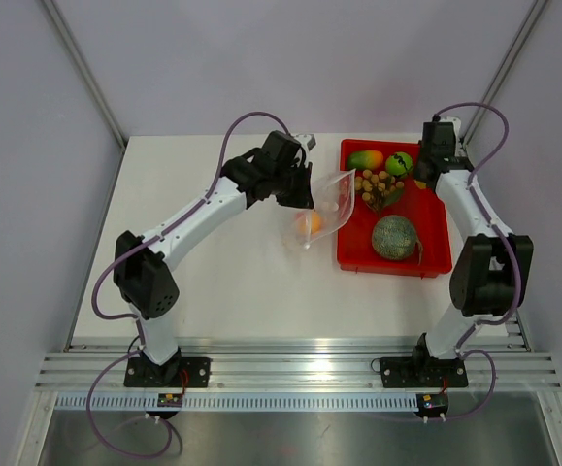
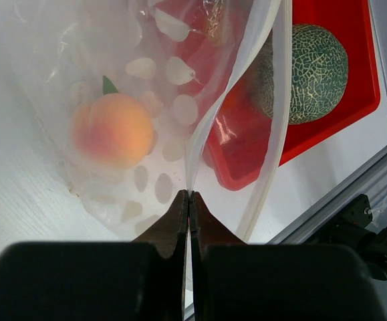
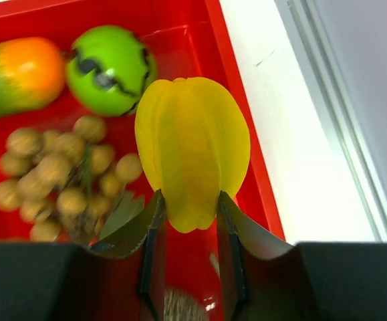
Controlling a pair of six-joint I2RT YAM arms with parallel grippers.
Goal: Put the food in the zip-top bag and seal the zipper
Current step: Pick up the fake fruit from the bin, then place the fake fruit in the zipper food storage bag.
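Note:
My left gripper is shut on the mouth edge of the clear zip-top bag, holding it up next to the red tray's left side. The orange-peach fruit lies inside the bag. The whitish zipper strip hangs down the open mouth. My right gripper is shut on the yellow piece above the tray's far right corner. The melon, longan cluster, red-green mango and small green watermelon lie in the tray.
The red tray sits at the table's right side. The table's right edge and a metal rail run just beyond it. The near table edge has aluminium rails.

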